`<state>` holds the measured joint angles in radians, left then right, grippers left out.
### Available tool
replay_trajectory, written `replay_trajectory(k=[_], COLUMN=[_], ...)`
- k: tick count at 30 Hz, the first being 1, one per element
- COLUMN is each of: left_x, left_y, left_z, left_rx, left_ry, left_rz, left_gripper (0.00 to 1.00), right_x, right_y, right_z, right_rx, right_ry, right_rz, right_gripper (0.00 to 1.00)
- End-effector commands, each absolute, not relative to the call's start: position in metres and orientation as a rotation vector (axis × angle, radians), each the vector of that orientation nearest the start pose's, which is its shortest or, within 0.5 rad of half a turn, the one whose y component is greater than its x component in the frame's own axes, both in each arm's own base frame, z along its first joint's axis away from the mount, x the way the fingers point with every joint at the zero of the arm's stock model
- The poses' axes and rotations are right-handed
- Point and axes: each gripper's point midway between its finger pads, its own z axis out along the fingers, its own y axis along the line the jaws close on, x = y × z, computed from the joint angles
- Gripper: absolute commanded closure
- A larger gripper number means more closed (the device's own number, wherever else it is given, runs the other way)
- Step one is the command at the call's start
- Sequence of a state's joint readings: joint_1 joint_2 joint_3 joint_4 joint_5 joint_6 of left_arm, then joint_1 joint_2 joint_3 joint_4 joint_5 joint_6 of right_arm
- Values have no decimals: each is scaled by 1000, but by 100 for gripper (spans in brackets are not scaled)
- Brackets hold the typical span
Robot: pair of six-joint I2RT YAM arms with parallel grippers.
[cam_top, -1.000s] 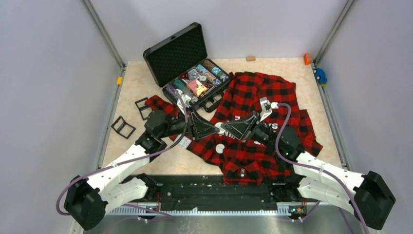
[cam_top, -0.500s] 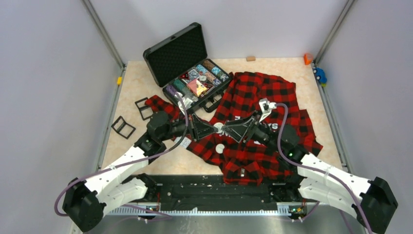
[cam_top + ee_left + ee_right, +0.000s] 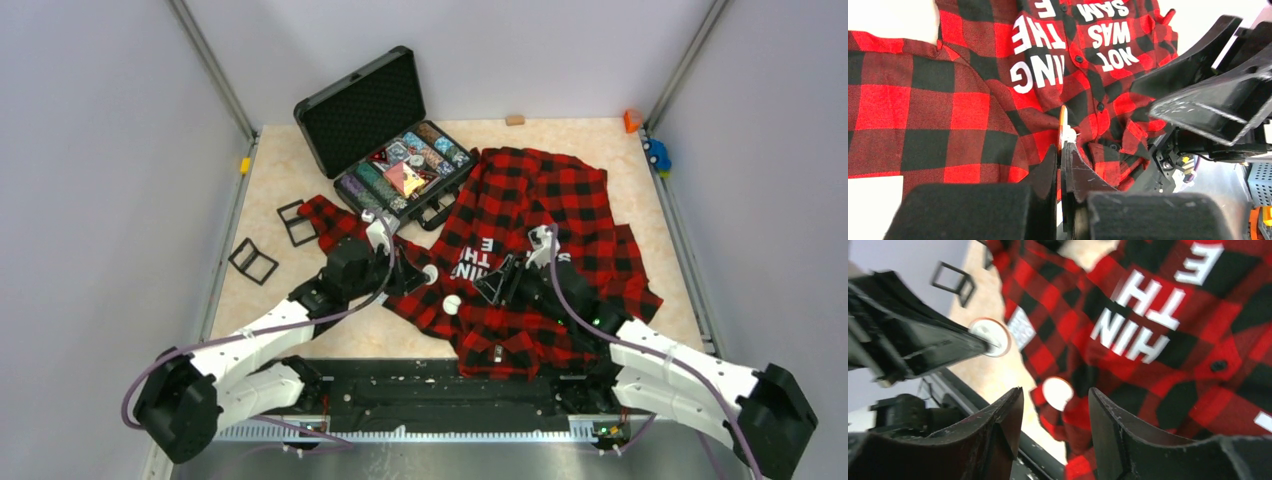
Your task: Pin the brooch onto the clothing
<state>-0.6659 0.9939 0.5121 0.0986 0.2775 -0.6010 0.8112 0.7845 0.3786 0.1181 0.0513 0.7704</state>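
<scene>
The clothing [image 3: 540, 190] is a red-and-black checked shirt with white lettering, spread over the table's right half. My left gripper [image 3: 425, 272] is shut on the brooch [image 3: 431, 272], a thin white round disc with an orange rim. In the left wrist view the brooch [image 3: 1063, 127] stands edge-on between the left gripper's [image 3: 1060, 147] fingertips, above the shirt [image 3: 963, 110]. In the right wrist view it shows face-on [image 3: 990, 336]. My right gripper [image 3: 497, 285] is open and holds nothing. It [image 3: 1055, 390] hangs over the shirt, to the right of a second white disc [image 3: 1058, 392] lying there.
An open black case [image 3: 345, 110] holding rows of coloured poker chips and cards stands at the back, touching the shirt's left edge. Two black frames [image 3: 253, 261] [image 3: 295, 222] lie at the left. A small wooden block [image 3: 515, 120] and orange [image 3: 632, 120] and blue [image 3: 657, 155] objects sit along the far edge.
The two grippers met at the brooch. The right one has let go, opened and drawn back to the right. The left has shut on the brooch and pulled it slightly left.
</scene>
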Motion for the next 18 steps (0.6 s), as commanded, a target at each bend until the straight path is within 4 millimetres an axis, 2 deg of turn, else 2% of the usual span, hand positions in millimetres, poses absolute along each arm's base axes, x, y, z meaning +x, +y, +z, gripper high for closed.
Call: replay_trajectory(k=[1,9,18], left_x=[227,235,236], left_y=[-266,-276,-276], left_z=[157,144,135], left_rx=[242,268,281], left_ry=[2060,2097,2116], left_rz=[-1065,-1065,-1048], left_gripper=[100,100,100], right_x=[206,218,227], right_y=[243,260,278], right_z=[135,113,102], right_rx=[64,83,66], right_ry=[2078,2130,2152], right_rz=[984,975,1000], right_gripper=[50,55,63])
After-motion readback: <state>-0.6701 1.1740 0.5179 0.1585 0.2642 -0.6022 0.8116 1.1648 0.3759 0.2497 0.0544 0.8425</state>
